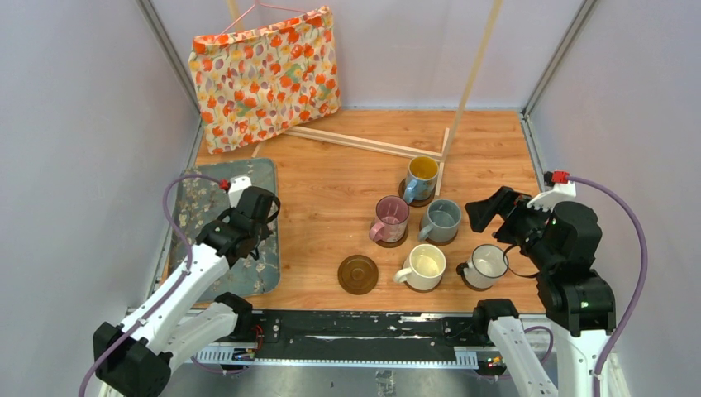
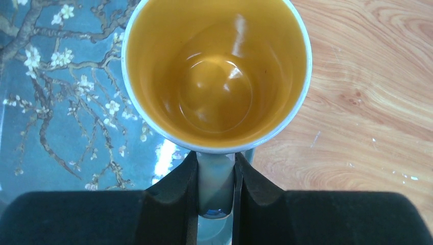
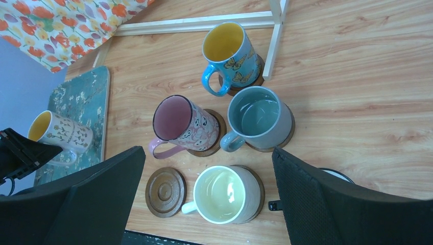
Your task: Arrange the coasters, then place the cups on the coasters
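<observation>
Cup [image 2: 217,71], pinched by its handle in the left hand [image 2: 217,176]: hold it upright and set it down centred on the bare coaster [image 1: 357,273].

We find five mugs [image 1: 440,221] on coasters [image 3: 219,131] right of centre, with a bare coaster [image 1: 358,274] left of the front pair. The sixth mug [image 3: 60,133] is at the mat's [image 1: 198,198] right edge.

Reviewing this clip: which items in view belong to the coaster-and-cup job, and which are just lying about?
Belongs to the job: blue mug, pink mug, grey-blue mug, cream mug, white mug, all on coasters; bare coaster; orange-lined mug held by the left gripper.
Just lying about: blossom-patterned mat, floral fabric bag, wooden frame.
</observation>
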`<control>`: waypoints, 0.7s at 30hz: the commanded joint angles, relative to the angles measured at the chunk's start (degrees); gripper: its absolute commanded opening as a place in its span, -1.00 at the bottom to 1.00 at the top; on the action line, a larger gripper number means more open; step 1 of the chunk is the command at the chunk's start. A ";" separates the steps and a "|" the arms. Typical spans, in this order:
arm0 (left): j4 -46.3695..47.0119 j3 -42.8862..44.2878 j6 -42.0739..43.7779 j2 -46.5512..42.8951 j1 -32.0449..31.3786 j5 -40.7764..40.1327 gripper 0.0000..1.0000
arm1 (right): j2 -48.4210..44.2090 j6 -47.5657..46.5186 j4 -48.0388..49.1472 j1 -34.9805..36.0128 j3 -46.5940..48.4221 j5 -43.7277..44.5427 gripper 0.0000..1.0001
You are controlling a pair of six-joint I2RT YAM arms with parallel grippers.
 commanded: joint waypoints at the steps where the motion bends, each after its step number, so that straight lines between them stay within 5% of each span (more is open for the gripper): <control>1: 4.51 4.55 3.57 -0.33 -3.59 -2.59 -1.00 | 0.12 0.38 1.08 0.81 -0.56 -0.10 1.00; 21: 12.95 5.72 6.92 3.71 -26.23 -0.51 -1.00 | 0.87 0.15 2.68 0.82 -0.64 0.21 1.00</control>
